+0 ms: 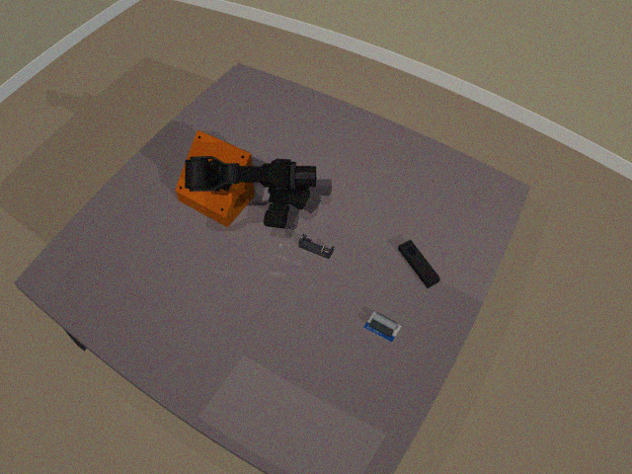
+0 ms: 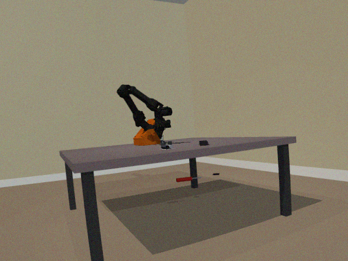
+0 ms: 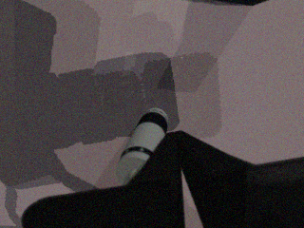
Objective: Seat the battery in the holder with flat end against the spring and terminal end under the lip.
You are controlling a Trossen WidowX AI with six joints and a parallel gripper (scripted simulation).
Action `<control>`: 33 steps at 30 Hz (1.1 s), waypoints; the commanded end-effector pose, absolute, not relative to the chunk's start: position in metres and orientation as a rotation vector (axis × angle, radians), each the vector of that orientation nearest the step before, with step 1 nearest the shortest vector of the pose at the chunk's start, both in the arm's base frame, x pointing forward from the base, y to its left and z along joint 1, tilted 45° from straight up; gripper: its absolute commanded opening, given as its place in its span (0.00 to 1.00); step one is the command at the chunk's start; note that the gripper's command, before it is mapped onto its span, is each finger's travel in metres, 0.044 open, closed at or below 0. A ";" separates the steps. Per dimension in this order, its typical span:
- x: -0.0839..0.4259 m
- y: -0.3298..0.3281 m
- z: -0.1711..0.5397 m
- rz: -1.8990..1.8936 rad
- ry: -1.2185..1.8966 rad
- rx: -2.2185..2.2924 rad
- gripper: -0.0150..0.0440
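Mauve table (image 1: 153, 306), battery (image 3: 142, 142) beside closed end effector (image 3: 178, 135)

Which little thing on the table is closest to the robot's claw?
The small white cylindrical battery, lying right beside the shut gripper. The grey holder, black bar and blue-edged box sit farther off.
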State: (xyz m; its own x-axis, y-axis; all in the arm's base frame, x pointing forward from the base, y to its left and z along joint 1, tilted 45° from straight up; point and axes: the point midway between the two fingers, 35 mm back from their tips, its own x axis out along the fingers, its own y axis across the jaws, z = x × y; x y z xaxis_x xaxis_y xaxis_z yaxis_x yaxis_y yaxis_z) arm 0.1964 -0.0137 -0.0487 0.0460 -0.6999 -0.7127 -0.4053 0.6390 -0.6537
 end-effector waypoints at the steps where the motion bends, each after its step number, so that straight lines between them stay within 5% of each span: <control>1: 0.193 -0.009 -0.054 -0.284 1.582 -0.934 0.25; 22: 0.179 0.007 -0.072 -0.290 1.583 -0.936 0.25; 33: 0.177 0.063 -0.016 -0.286 1.584 -0.933 0.25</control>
